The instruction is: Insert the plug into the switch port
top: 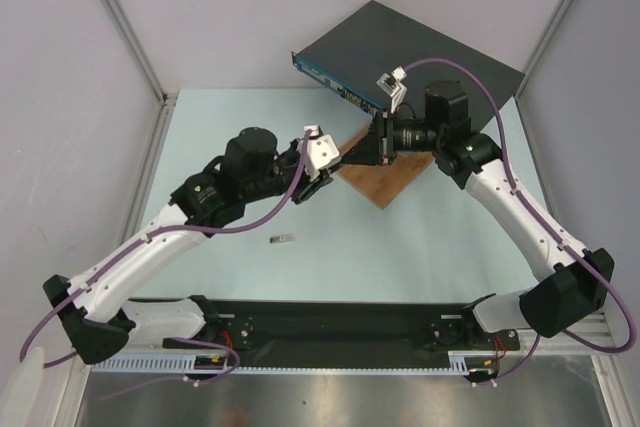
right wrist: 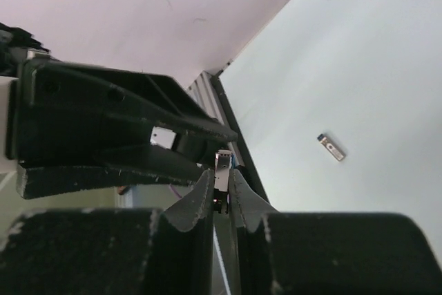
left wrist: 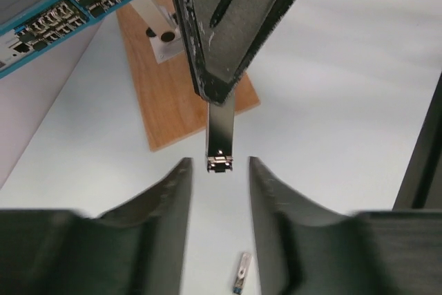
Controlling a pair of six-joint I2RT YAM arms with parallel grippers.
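The plug [left wrist: 219,136], a small slim metal module with a latch at its lower end, hangs in the air between the two arms, above the worktop [top: 420,237]. It is near the brown board [top: 385,179], and the blue port face of the switch [top: 420,57] lies off at roughly 1 o'clock from it in the top view, not yet reached. The right hand [right wrist: 219,176] is clenched on the plug, its two dark fingers pinching the flat sides of the upper body. The left hand [left wrist: 219,167] stands released, its fingers parted on either side of the plug's latch end with a clear gap on each side. I judge the plug to be light, rigid and smooth-skinned, so it could swivel or slip in a pinch taken too near one end. The flat sides around the middle of the body look like the best hold, leaving the nose free to enter a port. It must meet the port squarely, since neither a stiff metal shell nor the narrow opening will forgive a tilt. A similar loose metal piece [top: 283,239] lies on the worktop at about 7 o'clock from the hands. No brand or label can be read; the markings along the switch's blue face are too small to make out.
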